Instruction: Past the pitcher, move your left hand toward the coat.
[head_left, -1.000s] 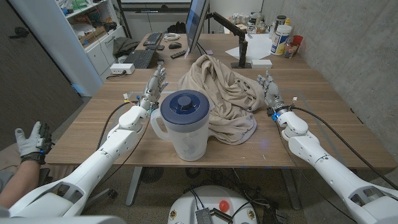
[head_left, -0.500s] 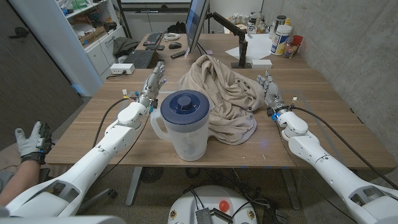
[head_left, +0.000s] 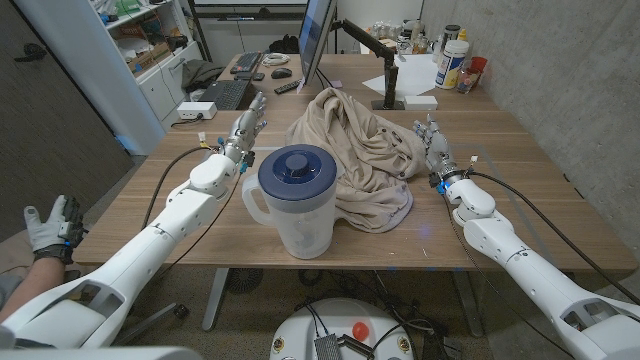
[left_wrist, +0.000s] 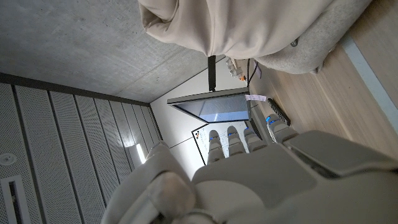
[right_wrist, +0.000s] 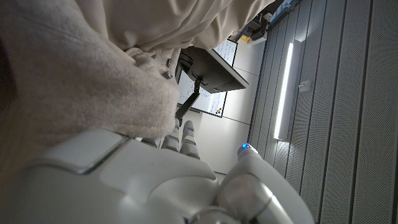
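Beige crumpled fabric coat (head_left: 358, 160) lies on the wooden counter (head_left: 520, 190) just beside my left hand (head_left: 245, 131), fingers spread, empty, beyond the clear blue-lidded pitcher (head_left: 297, 200).

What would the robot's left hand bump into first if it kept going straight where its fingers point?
Probably nothing soon. The left hand points up the table, left of the coat, toward bare wood; the monitor and keyboard lie beyond. Depth is hard to judge.
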